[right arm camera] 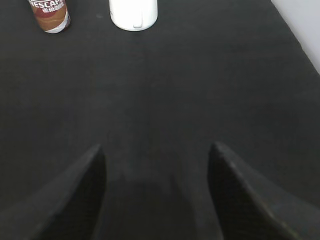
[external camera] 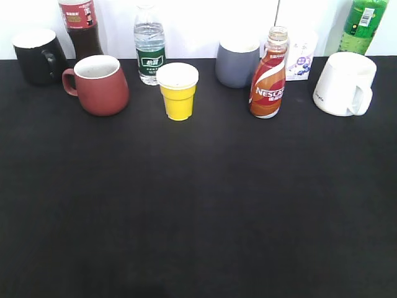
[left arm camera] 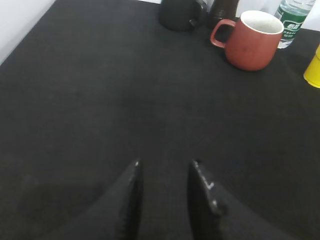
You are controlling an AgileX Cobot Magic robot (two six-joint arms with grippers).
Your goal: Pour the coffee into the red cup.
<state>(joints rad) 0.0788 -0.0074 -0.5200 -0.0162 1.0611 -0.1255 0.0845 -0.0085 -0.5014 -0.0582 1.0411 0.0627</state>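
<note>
Table (external camera: 198,211): you've got a black top, bare across the front and middle, everything lined up along the far edge.
Right gripper (right arm camera: 156,150): your fingers (right arm camera: 80,195) are spread wide, nothing between them, hovering over bare cloth well short of the far edge.
Left gripper (left arm camera: 165,167): your fingers (left arm camera: 131,200) sit only a little apart, a narrow gap, holding and touching nothing.
Red cup (external camera: 97,84): upright toward the far-left corner, handle facing left, white inside showing; it's just right of the black mug (external camera: 37,56) and in front of the cola bottle (external camera: 80,28).
Coffee bottle (external camera: 269,76): upright right of centre by the far edge, cap off, between the grey cup (external camera: 237,62) and the white mug (external camera: 343,84).
Yellow cup (external camera: 178,90): upright, between red cup and coffee.
</note>
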